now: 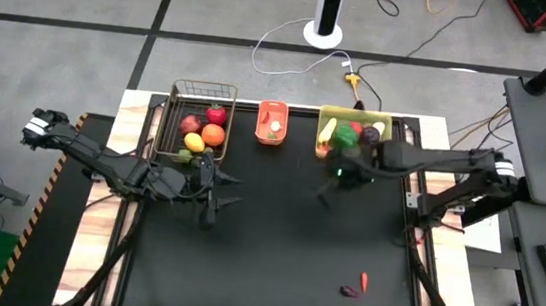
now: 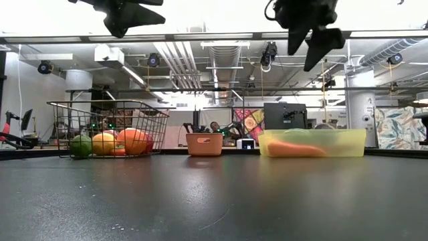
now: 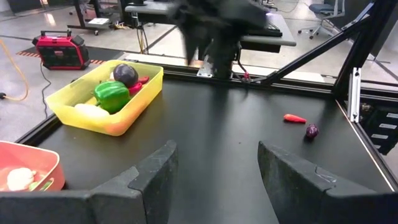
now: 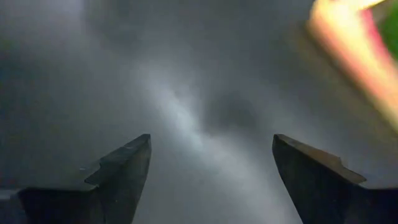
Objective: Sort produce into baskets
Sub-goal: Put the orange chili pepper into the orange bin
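Most of the produce is already sorted. The wire basket (image 1: 199,116) at upper left holds apples and an orange, the small orange basket (image 1: 272,123) sits in the middle, and the yellow bin (image 1: 353,131) holds the green pepper (image 1: 344,136). A red chilli (image 1: 364,279) and a small purple piece (image 1: 349,292) lie alone on the table (image 1: 272,263), lower right. The right pincer (image 1: 333,191) hangs spread and empty just below the bin. The left pincer (image 1: 210,199) is spread too, below the wire basket. Next, I think, the right pincer must go down to the chilli.
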Robot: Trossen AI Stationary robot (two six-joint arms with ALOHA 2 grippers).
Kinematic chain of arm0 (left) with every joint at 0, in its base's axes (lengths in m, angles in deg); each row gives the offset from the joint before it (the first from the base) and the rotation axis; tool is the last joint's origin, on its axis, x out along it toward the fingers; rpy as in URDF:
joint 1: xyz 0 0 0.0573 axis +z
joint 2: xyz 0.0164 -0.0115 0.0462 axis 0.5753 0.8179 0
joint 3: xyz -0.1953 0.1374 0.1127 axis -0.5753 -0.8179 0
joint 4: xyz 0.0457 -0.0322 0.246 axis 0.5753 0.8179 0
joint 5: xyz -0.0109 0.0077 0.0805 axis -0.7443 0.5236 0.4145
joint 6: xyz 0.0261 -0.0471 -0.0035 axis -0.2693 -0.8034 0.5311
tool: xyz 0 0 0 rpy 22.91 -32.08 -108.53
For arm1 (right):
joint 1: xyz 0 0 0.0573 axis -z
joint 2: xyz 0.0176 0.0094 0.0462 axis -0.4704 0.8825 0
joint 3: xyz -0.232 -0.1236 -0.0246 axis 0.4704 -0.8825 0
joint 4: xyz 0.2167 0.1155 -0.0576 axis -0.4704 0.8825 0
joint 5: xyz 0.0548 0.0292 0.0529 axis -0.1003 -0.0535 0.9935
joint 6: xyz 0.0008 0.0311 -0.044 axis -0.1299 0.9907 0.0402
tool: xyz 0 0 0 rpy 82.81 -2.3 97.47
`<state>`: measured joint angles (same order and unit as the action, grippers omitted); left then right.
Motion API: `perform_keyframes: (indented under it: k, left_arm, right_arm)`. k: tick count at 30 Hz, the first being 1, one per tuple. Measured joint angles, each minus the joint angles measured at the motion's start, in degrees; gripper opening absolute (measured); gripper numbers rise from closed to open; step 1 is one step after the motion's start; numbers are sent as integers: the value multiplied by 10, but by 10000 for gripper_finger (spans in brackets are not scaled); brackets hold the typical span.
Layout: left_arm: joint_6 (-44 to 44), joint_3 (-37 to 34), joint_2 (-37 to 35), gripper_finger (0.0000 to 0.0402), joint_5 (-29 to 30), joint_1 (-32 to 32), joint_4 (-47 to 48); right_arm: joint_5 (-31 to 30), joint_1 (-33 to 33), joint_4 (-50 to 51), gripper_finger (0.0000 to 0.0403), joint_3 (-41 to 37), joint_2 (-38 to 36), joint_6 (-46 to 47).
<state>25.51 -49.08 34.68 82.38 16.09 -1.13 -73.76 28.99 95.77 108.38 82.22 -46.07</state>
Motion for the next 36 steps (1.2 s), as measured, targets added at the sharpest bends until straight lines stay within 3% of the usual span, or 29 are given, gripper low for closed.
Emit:
perform_keyframes:
  k: [11,24,36]
  left_arm:
    - [13,0,0,203,0,0,1]
    - [74,0,0,203,0,0,-8]
    - [141,0,0,203,0,2,-24]
  right_arm:
    - [109,-167,2,325,-3,83,190]
    - [151,-311,2,322,-3,160,404]
    - [155,-405,7,277,-31,165,569]
